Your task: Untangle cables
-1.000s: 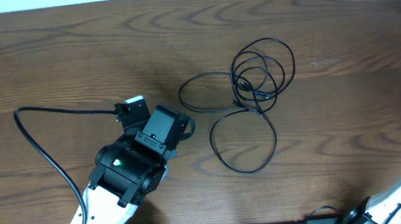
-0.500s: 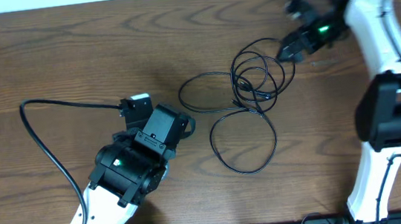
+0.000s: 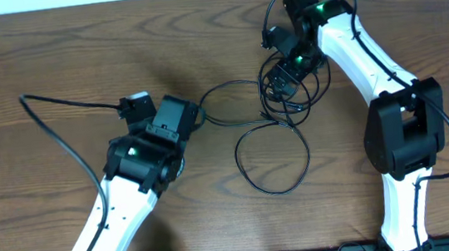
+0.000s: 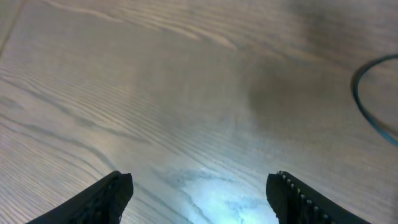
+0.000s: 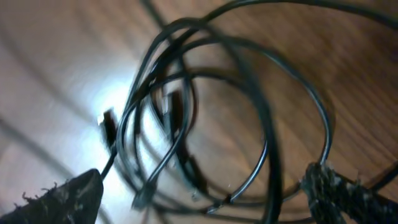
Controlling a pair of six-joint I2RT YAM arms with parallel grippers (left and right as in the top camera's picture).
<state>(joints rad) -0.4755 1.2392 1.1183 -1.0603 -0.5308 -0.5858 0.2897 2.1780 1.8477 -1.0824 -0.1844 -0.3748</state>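
Note:
The cables [image 3: 278, 113] are thin black cords lying in overlapping loops on the wooden table, right of centre, with one wide loop [image 3: 276, 191] reaching toward the near edge. My right gripper [image 3: 280, 57] hovers open over the top of the tangle. In the right wrist view its fingertips [image 5: 62, 199] stand wide apart, with the knotted cables [image 5: 168, 106] and small plug ends below and between them. My left gripper [image 3: 190, 115] is open just left of the cables, touching nothing. The left wrist view has its gripper [image 4: 199, 190] over bare wood, and one cable arc [image 4: 367, 106] at the right edge.
A thicker black cable [image 3: 49, 127] belonging to the left arm curves across the table's left side. The table's far edge [image 3: 111, 2] runs along the top. The right arm [image 3: 392, 125] stretches from the near right toward the tangle.
The right arm has swung in from the near right corner to above the tangle. The left gripper's jaws have opened wider and it has shifted slightly toward the back.

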